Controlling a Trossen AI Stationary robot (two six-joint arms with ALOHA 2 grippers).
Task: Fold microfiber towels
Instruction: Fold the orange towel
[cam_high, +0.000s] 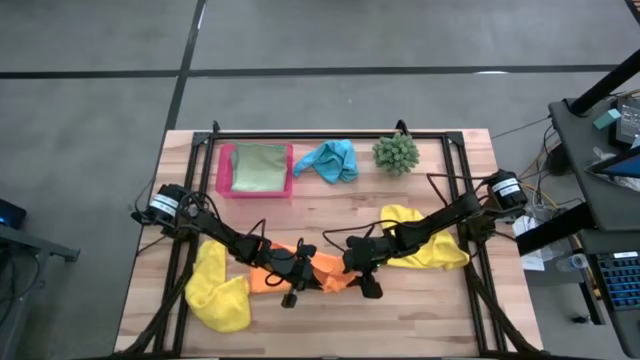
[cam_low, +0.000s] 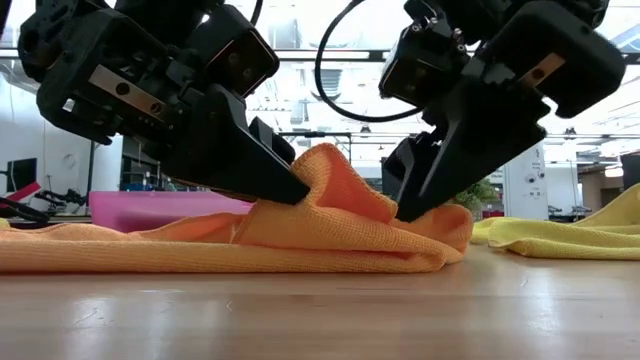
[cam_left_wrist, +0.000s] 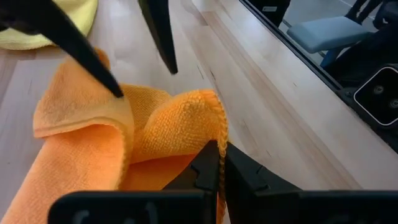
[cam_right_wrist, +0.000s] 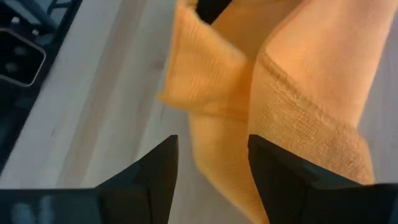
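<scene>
1. Centrally, the orange towel (cam_high: 300, 272) lies bunched near the front edge of the surface (cam_high: 330, 210), midway between its left and right edges, with both grippers meeting on it.
2. The left gripper (cam_left_wrist: 219, 163) has its fingers pressed together on a hemmed edge of the orange towel, pinching the fabric between them.
3. The right gripper (cam_right_wrist: 211, 168) has its fingers spread apart, with a raised fold of the orange towel lying in and beyond the gap; in the low view its fingertips (cam_low: 415, 205) press into the fold's right side.
4. In the low view the cloth rises into a hump between the two grippers and lies flat toward the left.
5. One yellow towel (cam_high: 215, 290) sits crumpled near the front left corner; another yellow towel (cam_high: 425, 240) lies toward the right edge under the right arm.
6. Near the back edge stand a pink tray (cam_high: 226, 170) holding the light green towel (cam_high: 258, 167), the turquoise towel (cam_high: 330, 160) beside it, and a spiky green plant ball (cam_high: 396, 152).
</scene>
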